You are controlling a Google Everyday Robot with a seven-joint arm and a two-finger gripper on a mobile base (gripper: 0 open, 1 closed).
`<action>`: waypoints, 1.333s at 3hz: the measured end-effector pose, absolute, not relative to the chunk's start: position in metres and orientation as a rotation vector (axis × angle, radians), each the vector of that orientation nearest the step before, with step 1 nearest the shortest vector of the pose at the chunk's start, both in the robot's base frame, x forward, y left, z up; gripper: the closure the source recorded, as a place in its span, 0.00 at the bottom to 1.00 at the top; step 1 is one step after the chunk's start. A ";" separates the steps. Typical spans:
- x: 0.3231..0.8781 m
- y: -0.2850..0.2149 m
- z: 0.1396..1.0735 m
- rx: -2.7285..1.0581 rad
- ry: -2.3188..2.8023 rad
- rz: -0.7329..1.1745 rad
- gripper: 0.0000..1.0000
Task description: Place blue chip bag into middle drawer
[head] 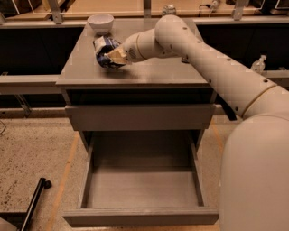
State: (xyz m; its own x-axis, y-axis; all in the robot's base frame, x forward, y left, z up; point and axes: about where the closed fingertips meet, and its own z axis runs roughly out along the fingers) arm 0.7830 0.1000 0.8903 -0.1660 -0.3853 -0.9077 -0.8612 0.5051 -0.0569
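Observation:
The blue chip bag (pixel 104 48) is dark blue with white panels and sits bunched up at the back left of the cabinet top (pixel 149 72). My gripper (pixel 115 57) is at the bag's right side, its tan fingers shut on the bag. The bag looks raised a little off the top. The middle drawer (pixel 140 215) is pulled fully open low in the cabinet, with nothing in it, well below and in front of the bag. My arm reaches in from the right across the cabinet top.
A white bowl (pixel 100 21) stands just behind the bag. A can (pixel 169 9) stands at the back edge. The upper drawer (pixel 140 117) is shut. A bottle (pixel 258 64) stands on the right shelf. A black bar (pixel 34 200) lies on the floor at the left.

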 end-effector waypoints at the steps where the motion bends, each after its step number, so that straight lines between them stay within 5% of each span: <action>1: 0.761 0.079 0.905 -1.065 1.793 0.524 1.00; 3: 0.666 0.028 0.920 -1.164 1.878 0.498 1.00; 4: 0.630 0.013 0.906 -1.195 1.850 0.635 1.00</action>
